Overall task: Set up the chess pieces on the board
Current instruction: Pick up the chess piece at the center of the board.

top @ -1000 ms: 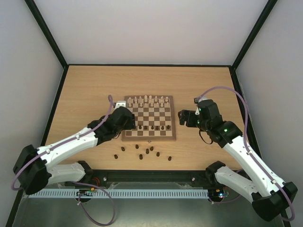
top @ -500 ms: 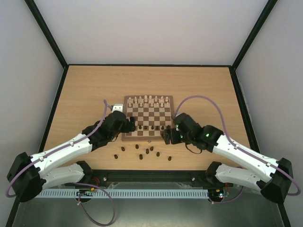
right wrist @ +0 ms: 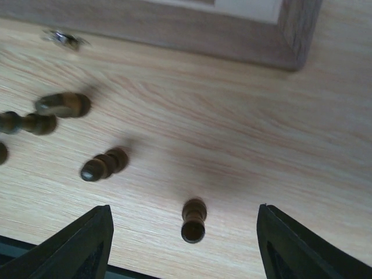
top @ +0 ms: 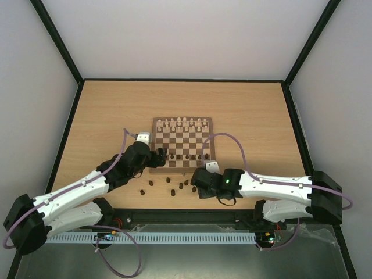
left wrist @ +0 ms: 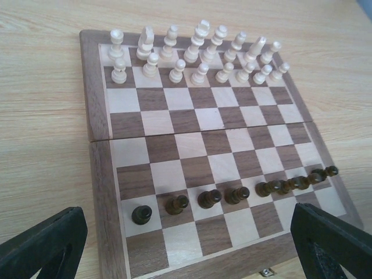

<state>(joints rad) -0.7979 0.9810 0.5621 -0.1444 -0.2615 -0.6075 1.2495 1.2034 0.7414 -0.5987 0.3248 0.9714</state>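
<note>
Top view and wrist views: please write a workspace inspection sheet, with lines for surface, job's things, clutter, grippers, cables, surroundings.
Surface: light wooden table.
Job's things: square brown-and-cream checkered wooden chessboard; tiny dark brown wooden pieces in one row on its near side; loose dark pieces on the table, standing upright.
Clutter: cream-white pieces in two rows on the board's far side.
Grippers: left gripper open at the board's near-left corner; right gripper open astride one loose piece.
Cables: purple cable along each arm.
Surroundings: white walls, black frame.
</note>
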